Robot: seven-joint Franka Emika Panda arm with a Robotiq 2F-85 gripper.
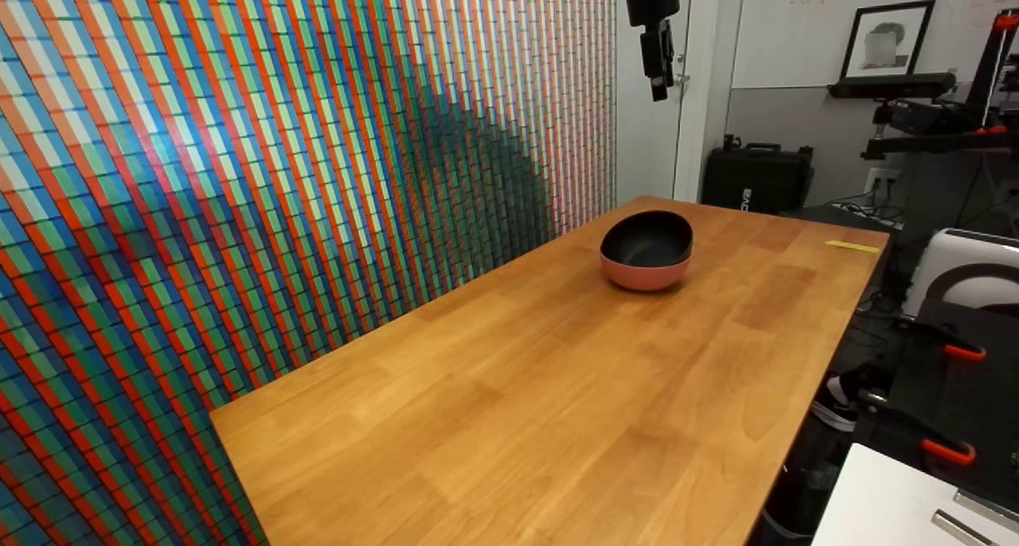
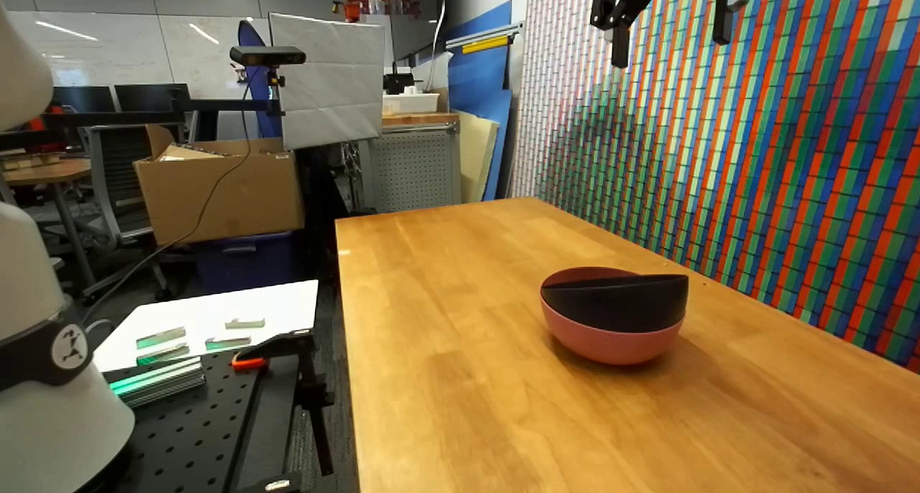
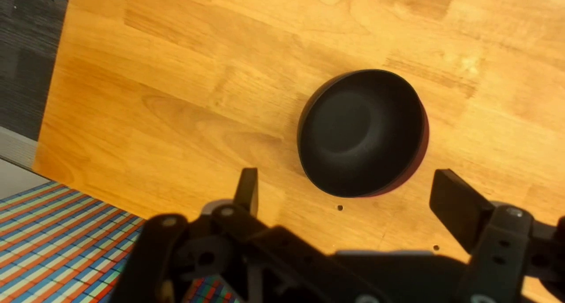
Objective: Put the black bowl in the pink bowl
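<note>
The black bowl (image 1: 646, 242) sits tilted inside the pink bowl (image 1: 646, 277), which stands on the wooden table. In an exterior view, one side of the black bowl (image 2: 624, 305) rises above the rim of the pink bowl (image 2: 611, 343). In the wrist view the black bowl (image 3: 353, 130) covers most of the pink bowl, with only a reddish strip of the pink bowl (image 3: 420, 161) showing at its edge. My gripper (image 2: 671, 40) is open and empty, high above the table and apart from both bowls. Its fingers (image 3: 344, 183) are wide apart in the wrist view.
The wooden table (image 1: 478, 419) runs along a colourful tiled wall (image 1: 318, 172). A strip of yellow tape (image 1: 852, 246) lies near the table's far edge. A side stand with a white board (image 2: 215, 320) is beside the table, near the white robot base (image 2: 43, 378).
</note>
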